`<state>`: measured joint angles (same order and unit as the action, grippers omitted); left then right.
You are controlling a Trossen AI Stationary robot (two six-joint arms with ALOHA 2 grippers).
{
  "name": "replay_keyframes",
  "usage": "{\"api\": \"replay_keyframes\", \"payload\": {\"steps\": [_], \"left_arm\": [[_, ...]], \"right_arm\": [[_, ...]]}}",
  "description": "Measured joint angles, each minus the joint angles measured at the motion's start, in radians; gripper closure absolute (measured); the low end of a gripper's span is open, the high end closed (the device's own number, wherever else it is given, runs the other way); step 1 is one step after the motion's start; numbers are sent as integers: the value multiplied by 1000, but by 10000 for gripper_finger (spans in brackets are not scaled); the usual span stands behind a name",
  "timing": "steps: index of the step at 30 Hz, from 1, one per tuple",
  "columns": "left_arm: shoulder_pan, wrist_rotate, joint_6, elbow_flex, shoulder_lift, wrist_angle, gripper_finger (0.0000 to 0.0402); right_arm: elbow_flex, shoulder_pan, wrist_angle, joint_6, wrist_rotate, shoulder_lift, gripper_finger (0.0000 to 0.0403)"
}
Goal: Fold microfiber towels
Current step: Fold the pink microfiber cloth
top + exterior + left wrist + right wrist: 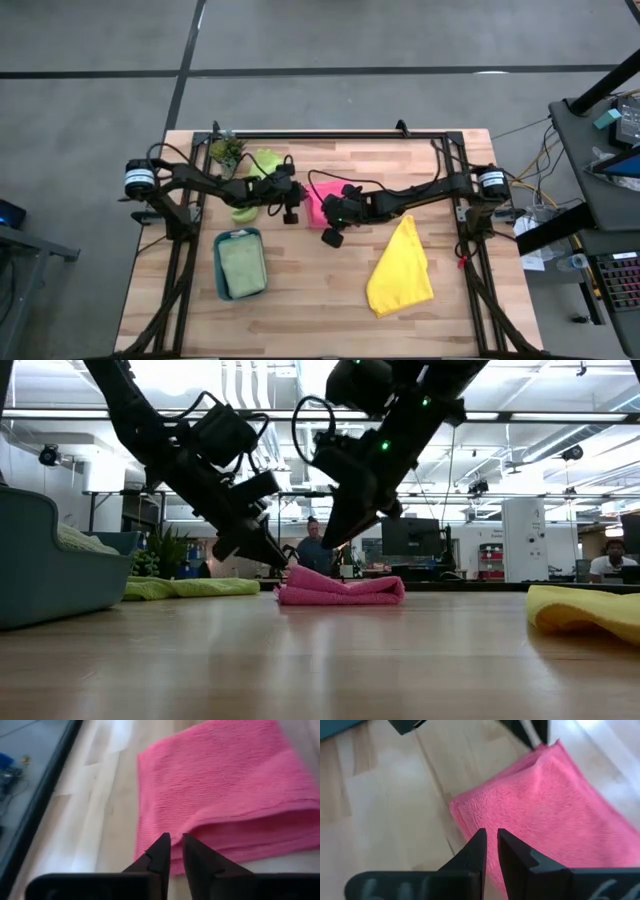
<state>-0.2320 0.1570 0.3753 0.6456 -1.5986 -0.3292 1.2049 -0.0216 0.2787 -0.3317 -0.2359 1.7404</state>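
Open workshop room with a grey floor.
Bright ceiling lights (300,415) hang overhead; a seated person (316,549) and dark monitors (410,537) sit far behind the table (300,660).

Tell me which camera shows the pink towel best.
The left wrist view: the pink towel fills about the right half of the picture, its folded layers showing along one edge. The right wrist view shows one corner and its top. The low view shows only its side. The high view mostly hides it under both arms.
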Motion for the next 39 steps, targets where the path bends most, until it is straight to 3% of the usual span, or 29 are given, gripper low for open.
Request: {"api": "replay_keyframes", "payload": {"steps": [8, 12, 16, 22, 29, 33, 39], "left_arm": [[-4, 7, 27, 5, -28, -3, 282], [-8, 8, 31, 10, -55, -30, 264], [-9, 10, 32, 10, -94, -128, 263], [-11, 16, 33, 20, -114, -124, 263], [-11, 19, 33, 18, -151, -135, 263], [-11, 75, 36, 24, -161, -133, 265], [-11, 95, 75, 27, -160, -134, 315]], "right_arm": [[-104, 0, 9, 40, 8, -136, 367], [-224, 0, -101, 14, 8, -222, 367], [-346, 0, -245, -16, 8, -294, 367], [-464, 0, -373, -64, 8, -365, 367], [-498, 0, -418, -68, 8, -381, 367], [-497, 0, -421, -65, 8, -378, 367], [-497, 0, -426, -62, 8, -378, 367]]}}
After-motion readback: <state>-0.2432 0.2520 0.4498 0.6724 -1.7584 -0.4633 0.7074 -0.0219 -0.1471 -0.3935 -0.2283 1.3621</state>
